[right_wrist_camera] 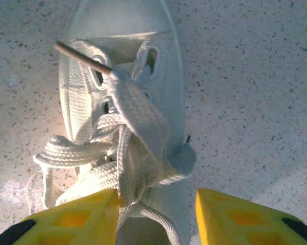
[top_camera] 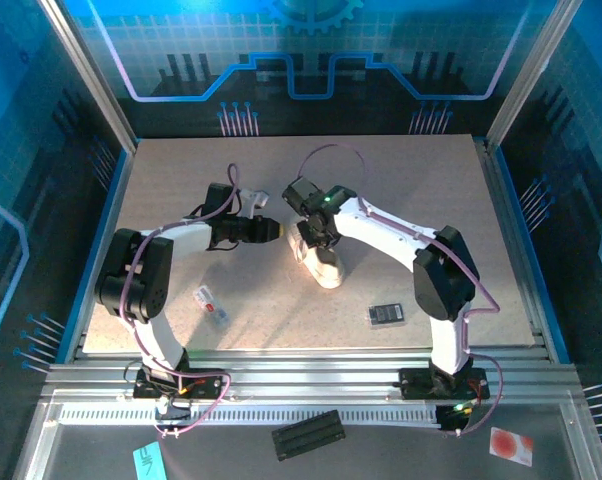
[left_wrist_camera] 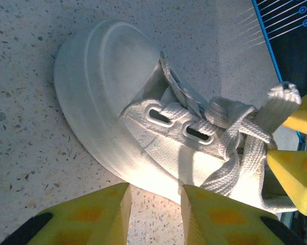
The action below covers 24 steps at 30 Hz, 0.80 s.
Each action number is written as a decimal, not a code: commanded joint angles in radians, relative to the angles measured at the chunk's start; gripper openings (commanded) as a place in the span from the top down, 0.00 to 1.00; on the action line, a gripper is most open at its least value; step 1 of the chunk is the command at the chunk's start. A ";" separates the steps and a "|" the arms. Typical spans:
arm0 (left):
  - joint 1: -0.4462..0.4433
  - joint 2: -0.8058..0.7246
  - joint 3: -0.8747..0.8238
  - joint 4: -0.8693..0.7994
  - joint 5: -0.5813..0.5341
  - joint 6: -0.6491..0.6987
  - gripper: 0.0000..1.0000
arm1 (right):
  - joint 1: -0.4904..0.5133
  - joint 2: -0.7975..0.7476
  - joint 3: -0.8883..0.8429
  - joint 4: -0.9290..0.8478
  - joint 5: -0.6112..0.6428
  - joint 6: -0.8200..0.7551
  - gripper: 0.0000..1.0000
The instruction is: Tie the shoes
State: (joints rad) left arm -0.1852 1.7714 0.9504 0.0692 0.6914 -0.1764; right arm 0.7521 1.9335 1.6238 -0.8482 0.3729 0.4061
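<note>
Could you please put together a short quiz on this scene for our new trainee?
1. True or false: the sneaker lies sole up on the table.
2. Which thing lies on the table near the right arm? A. a red cup. B. a small black device. C. a second shoe.
3. Fill in: in the right wrist view, the sneaker's ___ run between the jaws of the right tool.

Key: 1. False, it stands on its sole. 2. B. 3. laces.
</note>
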 commanded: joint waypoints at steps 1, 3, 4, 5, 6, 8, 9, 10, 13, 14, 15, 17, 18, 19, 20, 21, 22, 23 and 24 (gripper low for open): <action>0.009 -0.027 -0.012 0.006 0.049 0.034 0.68 | -0.029 -0.037 -0.031 0.047 -0.075 -0.011 0.62; 0.009 -0.027 -0.012 0.017 0.061 0.041 0.68 | -0.038 -0.039 -0.041 0.055 -0.091 -0.013 0.64; 0.010 -0.026 -0.011 0.022 0.067 0.046 0.68 | -0.042 -0.039 -0.045 0.058 -0.098 -0.012 0.66; 0.010 -0.027 -0.013 0.032 0.079 0.054 0.68 | -0.046 -0.040 -0.051 0.063 -0.106 -0.014 0.68; 0.010 -0.027 -0.016 0.048 0.091 0.063 0.68 | -0.048 -0.042 -0.055 0.066 -0.111 -0.015 0.70; 0.011 -0.030 -0.029 0.092 0.112 0.078 0.68 | -0.055 -0.046 -0.064 0.073 -0.120 -0.019 0.74; 0.012 -0.030 -0.034 0.110 0.123 0.084 0.68 | -0.057 -0.049 -0.067 0.076 -0.126 -0.025 0.75; 0.012 -0.030 -0.036 0.127 0.135 0.093 0.68 | -0.062 -0.053 -0.071 0.081 -0.134 -0.031 0.76; 0.013 -0.019 -0.024 0.140 0.158 0.120 0.67 | -0.071 -0.060 -0.079 0.094 -0.156 -0.061 0.80; 0.013 -0.014 -0.015 0.134 0.157 0.129 0.67 | -0.074 -0.061 -0.079 0.097 -0.164 -0.078 0.82; 0.015 -0.010 -0.009 0.128 0.157 0.138 0.67 | -0.076 -0.062 -0.078 0.096 -0.166 -0.091 0.83; 0.019 -0.004 0.008 0.112 0.151 0.162 0.66 | -0.085 -0.059 -0.078 0.100 -0.200 -0.125 0.86; 0.022 0.001 0.012 0.122 0.153 0.160 0.66 | -0.090 -0.056 -0.077 0.097 -0.204 -0.135 0.87; 0.025 0.006 0.017 0.138 0.157 0.162 0.66 | -0.095 -0.055 -0.077 0.097 -0.218 -0.147 0.87; 0.026 0.013 0.027 0.144 0.154 0.166 0.65 | -0.100 -0.054 -0.077 0.100 -0.235 -0.164 0.88; 0.026 0.020 0.038 0.143 0.156 0.172 0.64 | -0.103 -0.053 -0.077 0.102 -0.239 -0.174 0.88; 0.026 0.026 0.057 0.141 0.163 0.181 0.64 | -0.108 -0.053 -0.077 0.103 -0.249 -0.188 0.89; 0.027 0.032 0.074 0.142 0.173 0.192 0.63 | -0.114 -0.051 -0.076 0.104 -0.270 -0.202 0.90; 0.031 0.038 0.088 0.150 0.187 0.201 0.62 | -0.119 -0.049 -0.075 0.104 -0.280 -0.212 0.90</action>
State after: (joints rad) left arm -0.1696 1.7866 0.9798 0.1719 0.8181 -0.0383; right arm 0.6525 1.9041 1.5520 -0.7502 0.1490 0.2550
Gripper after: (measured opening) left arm 0.376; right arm 0.104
